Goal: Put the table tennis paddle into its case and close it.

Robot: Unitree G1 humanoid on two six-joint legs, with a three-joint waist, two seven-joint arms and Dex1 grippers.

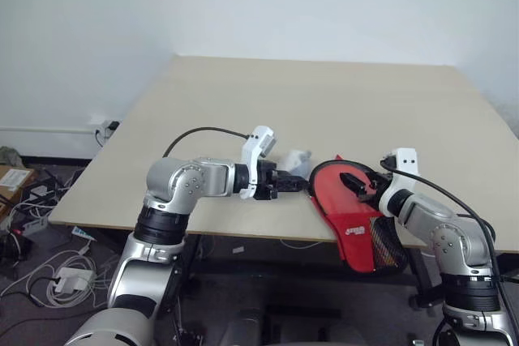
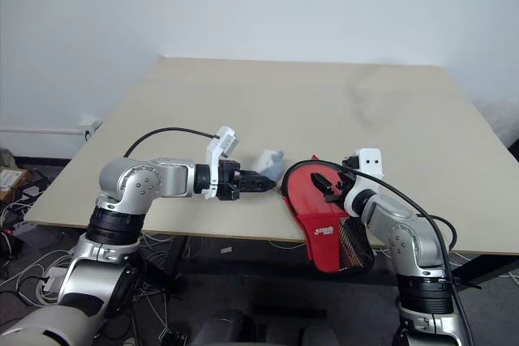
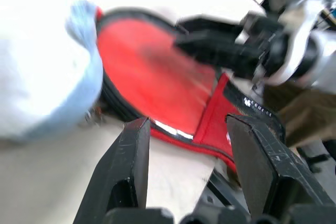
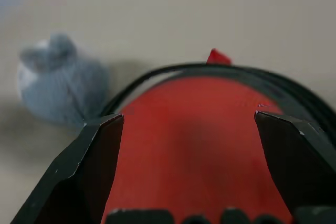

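The table tennis paddle [image 1: 340, 188] lies at the near edge of the table [image 1: 340, 103], down at about five o'clock in my head view. Its red face is up, and it sits inside the case [image 1: 381, 245], whose black rim curves around it. The near end of the case hangs off the table edge.

My right gripper [image 1: 357, 183] is just over the red face, with its two fingers spread wide and holding nothing. My left gripper [image 1: 293, 183] is at nine o'clock from the paddle, pointing at it. Its fingers are apart too, and empty. A small white lump [image 1: 297, 158] sits close beside it, touching the case rim.

I think the job now is closing the case. To do it well, I would press the paddle flat with the right fingers so nothing slides off the edge. Then the left gripper can pinch the loose rim without bumping the lump. I cannot see any zipper or flap clearly.
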